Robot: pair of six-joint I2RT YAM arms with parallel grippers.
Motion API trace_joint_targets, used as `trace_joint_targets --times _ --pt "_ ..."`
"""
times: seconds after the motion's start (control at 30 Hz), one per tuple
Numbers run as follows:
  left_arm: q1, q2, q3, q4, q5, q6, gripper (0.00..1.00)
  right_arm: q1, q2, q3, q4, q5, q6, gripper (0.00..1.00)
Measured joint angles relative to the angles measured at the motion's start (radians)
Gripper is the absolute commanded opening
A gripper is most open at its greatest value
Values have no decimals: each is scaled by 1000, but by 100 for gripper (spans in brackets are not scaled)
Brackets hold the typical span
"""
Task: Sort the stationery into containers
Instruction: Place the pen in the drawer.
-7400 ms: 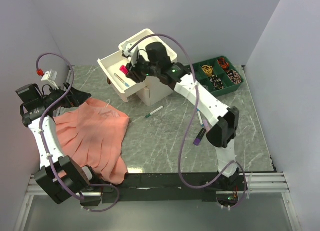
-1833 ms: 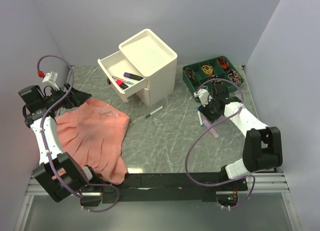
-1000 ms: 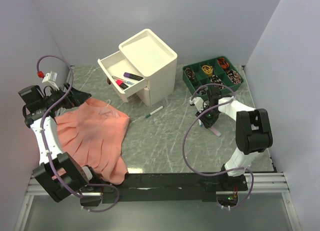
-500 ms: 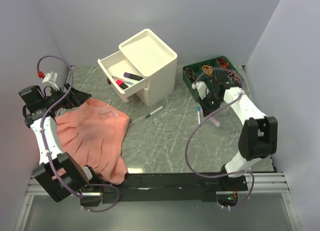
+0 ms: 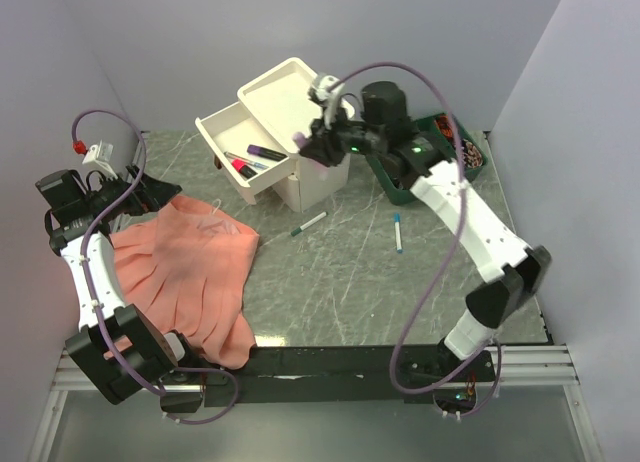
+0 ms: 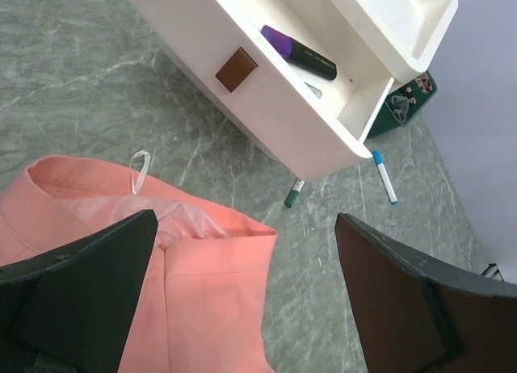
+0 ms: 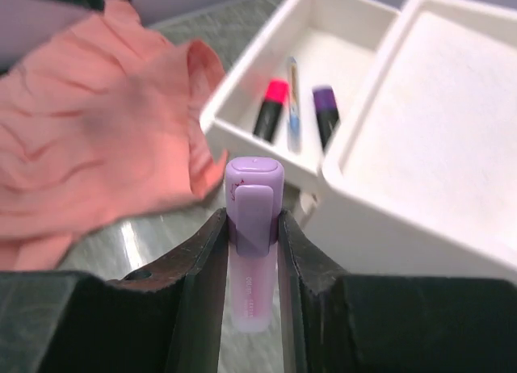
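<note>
Inside the right gripper (image 7: 253, 221), a lilac highlighter (image 7: 254, 256).

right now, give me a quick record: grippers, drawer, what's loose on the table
right gripper: shut on lilac highlighter, near drawer
left gripper: open, over cloth
drawer: open; holds pink highlighter, pen, purple highlighter
loose on table: green-capped marker, blue-capped pen
</note>
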Motion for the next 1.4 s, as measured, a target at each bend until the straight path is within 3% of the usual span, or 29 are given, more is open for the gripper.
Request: trace_joint_targets --times 0.23,0.5,0.83,0.93,0.97,1.03,1.13,1.4 --pt "0 0 0 -3 0 0 99 122 210 63 261 51 118 0" --pt "0 0 13 -33 0 8 99 183 283 64 482 106 153 0" --pt "0 5 13 -34 -1 0 99 195 433 140 604 191 159 7" --pt "0 7 13 -29 -2 -3 99 195 491 162 603 225 160 17" --pt "0 9 13 -28 -2 -3 99 195 510 166 601 235 160 32" --pt "0 10 13 -28 -4 -3 100 194 537 171 598 253 160 48" --pt "0 10 13 -28 -8 -2 99 195 550 171 587 266 164 59" --pt "0 18 13 -13 -8 -15 99 194 501 145 589 284 174 63"
